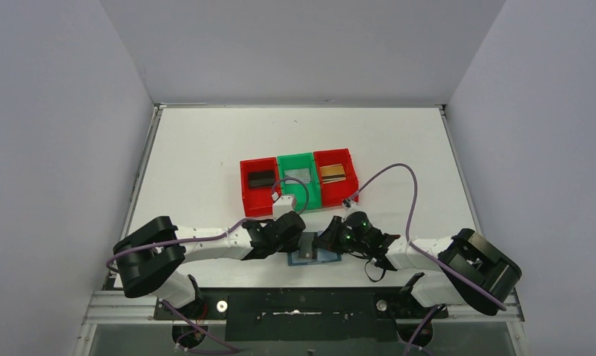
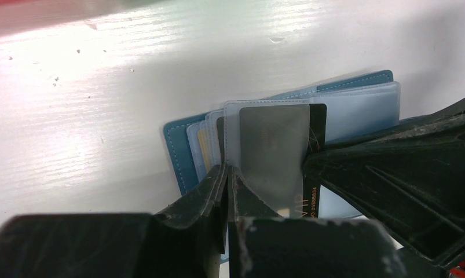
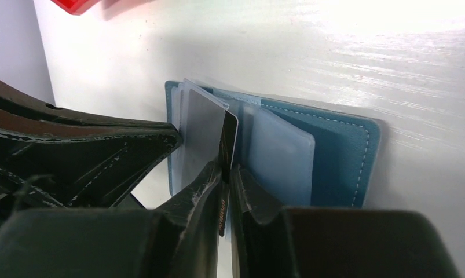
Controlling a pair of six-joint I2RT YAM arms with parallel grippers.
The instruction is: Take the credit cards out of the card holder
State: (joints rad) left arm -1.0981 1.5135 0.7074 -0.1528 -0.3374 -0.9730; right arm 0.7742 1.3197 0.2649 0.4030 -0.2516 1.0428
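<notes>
The teal card holder (image 1: 321,259) lies open on the table between both arms, its clear pockets fanned up (image 2: 175,147) (image 3: 340,150). My left gripper (image 1: 300,239) (image 2: 228,169) is shut on the edge of one clear pocket that holds a black credit card. The black card (image 2: 317,121) (image 3: 228,136) with orange print sticks partly out of this pocket. My right gripper (image 1: 326,239) (image 3: 226,172) is shut on the middle of its right edge. The two grippers face each other, almost touching.
Behind the card holder stand three joined bins. The left red bin (image 1: 245,194) holds a black card, the green bin (image 1: 315,194) a silver one and the right red bin (image 1: 352,182) a gold-brown one. The table's near edge is just in front of the card holder.
</notes>
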